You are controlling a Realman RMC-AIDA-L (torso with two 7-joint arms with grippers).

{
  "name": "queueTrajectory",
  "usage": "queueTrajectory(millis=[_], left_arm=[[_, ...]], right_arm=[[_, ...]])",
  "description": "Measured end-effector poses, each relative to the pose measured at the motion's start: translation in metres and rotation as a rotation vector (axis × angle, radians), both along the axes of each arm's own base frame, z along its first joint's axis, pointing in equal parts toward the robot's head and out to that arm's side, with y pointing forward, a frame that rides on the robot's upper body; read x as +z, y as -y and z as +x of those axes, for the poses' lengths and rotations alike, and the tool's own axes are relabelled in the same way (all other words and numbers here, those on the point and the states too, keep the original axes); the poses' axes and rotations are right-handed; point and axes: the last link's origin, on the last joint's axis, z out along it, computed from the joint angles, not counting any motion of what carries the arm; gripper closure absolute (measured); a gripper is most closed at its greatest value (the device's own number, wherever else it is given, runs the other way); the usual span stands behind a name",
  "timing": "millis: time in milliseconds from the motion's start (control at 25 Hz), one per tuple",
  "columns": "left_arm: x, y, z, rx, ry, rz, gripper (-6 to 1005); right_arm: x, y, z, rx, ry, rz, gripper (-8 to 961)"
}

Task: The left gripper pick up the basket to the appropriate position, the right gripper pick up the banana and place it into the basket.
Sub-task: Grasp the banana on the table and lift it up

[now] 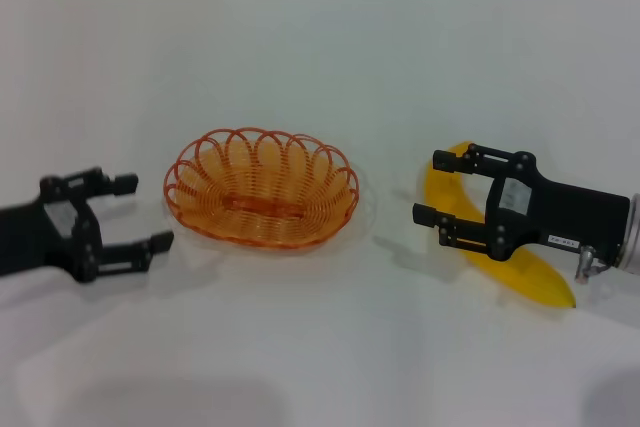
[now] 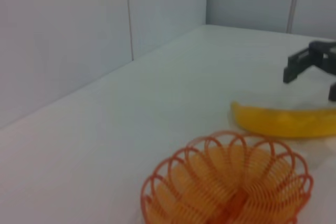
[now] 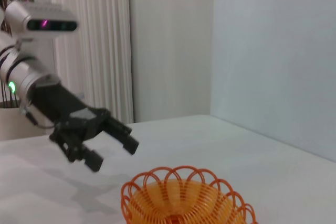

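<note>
— White tabletop (image 1: 320, 367) fills my head view, with a pale wall behind. What do you see on it?

— My left claw (image 1: 135, 212) hangs wide apart and holds nothing; the basket (image 1: 262, 187) sits just past its fingertips, not touching. My right claw (image 1: 437, 187) is wide too, hovering over the banana (image 1: 520, 269), which lies beneath its fingers and body, well apart from the basket.

— And from the left wrist?

— Basket (image 2: 228, 182) close ahead, banana (image 2: 286, 120) lying just beyond its rim, and the right claw (image 2: 315, 74) farther off above the banana, fingers spread.

— Right wrist?

— Basket rim (image 3: 184, 195) just ahead, and across it the left claw (image 3: 110, 148), fingers spread with nothing between them, off to the basket's side. White curtains (image 3: 89, 40) hang behind.
</note>
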Motion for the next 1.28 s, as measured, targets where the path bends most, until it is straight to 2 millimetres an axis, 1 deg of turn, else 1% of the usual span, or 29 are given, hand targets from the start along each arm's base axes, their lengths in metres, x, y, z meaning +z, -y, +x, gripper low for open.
queueTrajectory(millis=[160, 360, 640, 800, 1080, 1280], left_arm=[[-0.012, 0.012, -0.02, -0.008, 0.028, 0.029, 136], [-0.009, 0.017, -0.03, 0.011, 0.057, 0.076, 138], [-0.01, 0.014, -0.029, 0.012, 0.071, 0.083, 138], [-0.01, 0.013, -0.028, 0.008, 0.078, 0.086, 138], [-0.009, 0.012, -0.028, 0.008, 0.082, 0.089, 138], [-0.007, 0.011, -0.026, 0.007, 0.096, 0.103, 139]], right_arm=[[0.001, 0.002, 0.003, 0.003, 0.018, -0.011, 247], [0.003, 0.008, 0.011, -0.039, 0.04, -0.053, 248], [0.013, 0.006, 0.021, -0.135, 0.102, -0.156, 248], [0.019, 0.003, 0.026, -0.174, 0.125, -0.158, 247], [0.03, -0.001, 0.032, -0.318, 0.102, -0.19, 248], [0.028, -0.003, 0.036, -0.38, 0.135, -0.241, 248]])
